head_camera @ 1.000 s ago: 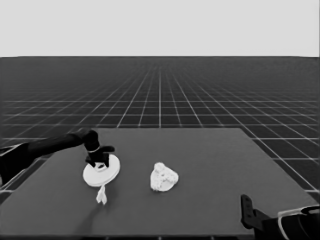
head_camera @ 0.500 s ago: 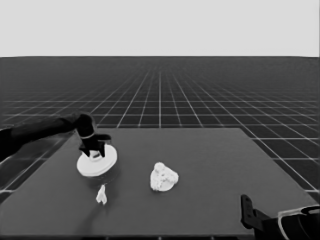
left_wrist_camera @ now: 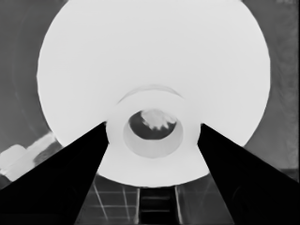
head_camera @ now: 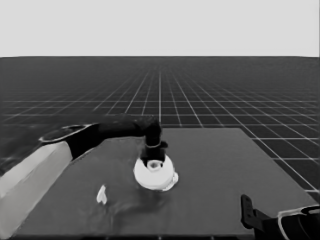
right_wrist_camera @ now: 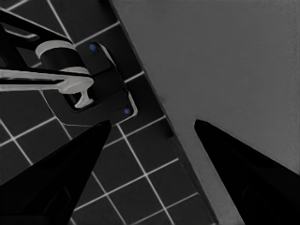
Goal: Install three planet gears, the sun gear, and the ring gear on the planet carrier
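Observation:
The larger round part (head_camera: 156,174), the ring gear, sits near the table's middle, and my left gripper (head_camera: 153,159) is shut on its raised hub from above. In the left wrist view this disc (left_wrist_camera: 154,61) fills the picture, with my left gripper (left_wrist_camera: 153,124) straddling the hub. A toothed planet gear (left_wrist_camera: 154,119) shows through the hub's hole. The smaller round part and the other gears are hidden under the disc; only a white bit (left_wrist_camera: 21,157) sticks out past its rim. My right gripper (head_camera: 248,214) is parked open at the lower right corner.
A thin white piece (head_camera: 102,195) lies alone on the table's left front. The left arm's pale grey part (head_camera: 30,185) crosses the lower left corner. The right wrist view shows the table's edge (right_wrist_camera: 187,140), floor grid and dark machinery (right_wrist_camera: 93,79) with blue lights.
My left arm has carried the larger round part from the table's left to the middle, over the cluster of white parts there. The thin white piece stayed behind. The right arm has not moved.

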`<state>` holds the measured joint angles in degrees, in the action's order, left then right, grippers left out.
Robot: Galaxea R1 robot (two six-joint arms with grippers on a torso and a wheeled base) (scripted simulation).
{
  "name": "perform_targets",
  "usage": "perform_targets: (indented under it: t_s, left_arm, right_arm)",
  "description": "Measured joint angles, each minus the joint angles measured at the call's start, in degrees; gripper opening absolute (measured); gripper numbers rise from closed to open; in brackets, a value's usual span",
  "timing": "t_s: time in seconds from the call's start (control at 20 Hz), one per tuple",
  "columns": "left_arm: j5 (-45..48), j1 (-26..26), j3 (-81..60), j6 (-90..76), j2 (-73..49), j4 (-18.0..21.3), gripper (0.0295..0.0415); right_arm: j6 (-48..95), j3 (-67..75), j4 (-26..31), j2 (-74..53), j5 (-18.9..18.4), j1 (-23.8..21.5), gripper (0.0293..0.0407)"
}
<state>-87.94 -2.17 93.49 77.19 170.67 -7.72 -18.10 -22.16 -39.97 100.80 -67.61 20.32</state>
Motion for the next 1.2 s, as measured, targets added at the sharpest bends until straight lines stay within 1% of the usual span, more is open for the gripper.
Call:
perform_targets:
  t_s: [0.1, 0.3, 0.35, 0.4, 0.55, 1.2]
  left_arm:
    - [0.09, 0.19, 6.83, -1.34, 5.9, -0.08, 0.0348]
    - [0.18, 0.28, 10.8, -2.47, 8.58, -0.12, 0.0348]
    - [0.86, 2.28, 12.09, -3.21, 9.02, -2.24, 0.0348]
    - [1.33, 3.79, 13.03, -3.73, 9.32, -3.47, 0.0348]
    - [1.93, 5.33, 14.3, -4.42, 9.72, -4.83, 0.0348]
    - [2.11, 6.14, 14.58, -7.87, 9.83, -5.1, 0.0348]
  right_arm:
    - [0.0, 0.0, 0.0, 0.0, 0.0, 0.0, 0.0385]
    - [0.0, 0.0, 0.0, 0.0, 0.0, 0.0, 0.0385]
    - [0.0, 0.0, 0.0, 0.0, 0.0, 0.0, 0.0385]
    - [0.0, 0.0, 0.0, 0.0, 0.0, 0.0, 0.0385]
    - [0.0, 0.0, 0.0, 0.0, 0.0, 0.0, 0.0385]
    - [0.0, 0.0, 0.0, 0.0, 0.0, 0.0, 0.0385]
